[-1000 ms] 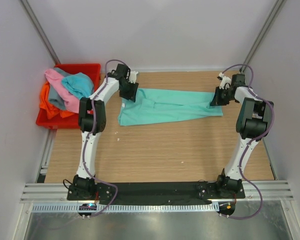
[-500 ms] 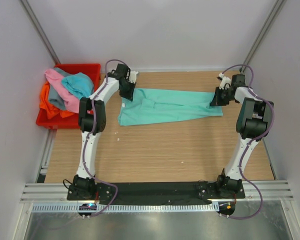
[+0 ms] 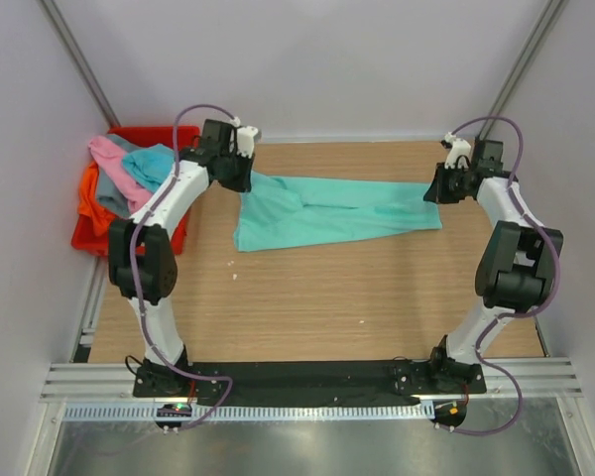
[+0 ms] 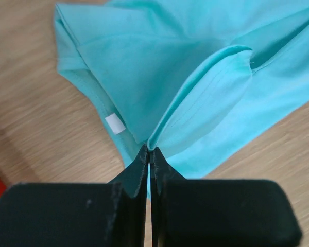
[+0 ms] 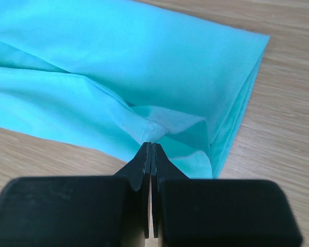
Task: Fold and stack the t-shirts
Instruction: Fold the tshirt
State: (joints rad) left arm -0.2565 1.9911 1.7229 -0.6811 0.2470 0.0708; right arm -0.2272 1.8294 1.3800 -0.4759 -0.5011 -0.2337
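Note:
The mint green t-shirt (image 3: 327, 210) lies folded lengthwise across the far half of the table. My left gripper (image 3: 246, 178) is shut on a fold at its far left edge, pinching the mint green t-shirt (image 4: 195, 92) up off the wood. My right gripper (image 3: 438, 188) is shut on its right end, where the hem of the mint green t-shirt (image 5: 144, 77) is gathered between the fingertips (image 5: 146, 154). The pink t-shirt (image 3: 114, 164), the turquoise blue t-shirt (image 3: 157, 164), the orange t-shirt (image 3: 91, 203) and the grey t-shirt (image 3: 112, 198) are heaped at the far left.
The red plastic bin (image 3: 159, 134) holding the heap stands off the table's far left corner. A white label (image 4: 115, 123) shows inside the shirt's neckline. Bare wooden tabletop (image 3: 317, 297) spreads in front of the shirt, and metal rails run along the near edge.
My left gripper has shut on the shirt's left edge and lifted it back toward the far left. The right gripper has risen slightly with the right end. Both arms' elbows have swung outward.

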